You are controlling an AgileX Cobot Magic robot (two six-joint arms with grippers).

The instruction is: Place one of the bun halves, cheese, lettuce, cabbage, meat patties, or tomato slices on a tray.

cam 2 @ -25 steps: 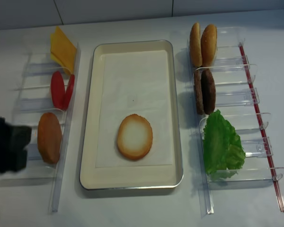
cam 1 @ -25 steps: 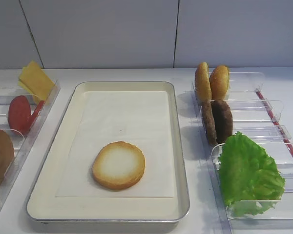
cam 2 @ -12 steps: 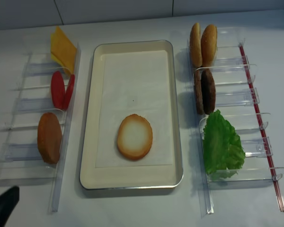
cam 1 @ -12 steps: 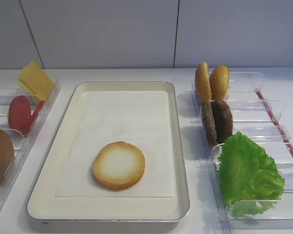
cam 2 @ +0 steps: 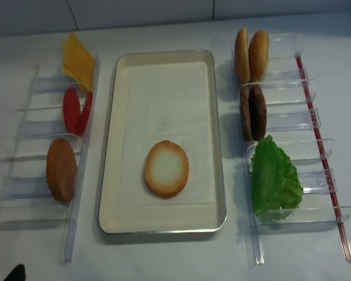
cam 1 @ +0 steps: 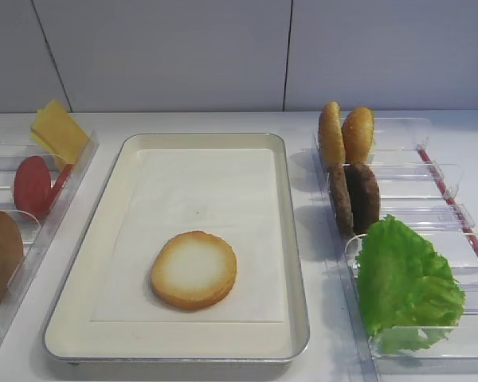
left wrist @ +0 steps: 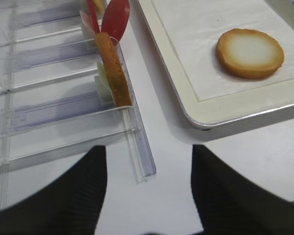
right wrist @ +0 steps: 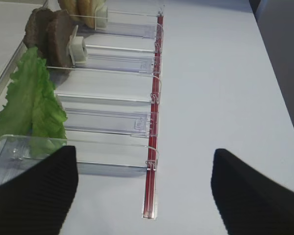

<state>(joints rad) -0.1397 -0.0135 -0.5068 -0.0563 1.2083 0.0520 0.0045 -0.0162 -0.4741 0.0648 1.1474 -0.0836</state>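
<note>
A bun half (cam 1: 193, 270) lies pale face up on the paper liner of the cream tray (cam 1: 80, 306), toward its front. In the overhead view the bun half (cam 2: 166, 168) is alone on the tray (cam 2: 112, 193). My left gripper (left wrist: 149, 196) hangs open over bare table in front of the left holder's end, left of the tray's near corner, with nothing between its fingers. Only its tip (cam 2: 11, 274) shows at the overhead view's bottom left. My right gripper (right wrist: 144, 196) is open over the table near the red strip (right wrist: 152, 161), and it holds nothing.
The left clear holder carries cheese (cam 2: 77, 60), tomato slices (cam 2: 76, 110) and a bun (cam 2: 61, 170) on edge. The right holder carries two buns (cam 1: 345, 134), two meat patties (cam 1: 354, 196) and the lettuce (cam 1: 405, 282).
My left arm has drawn back from beside the left holder's bun toward the front-left corner, almost out of the overhead view. The bun half on the tray has not moved.
</note>
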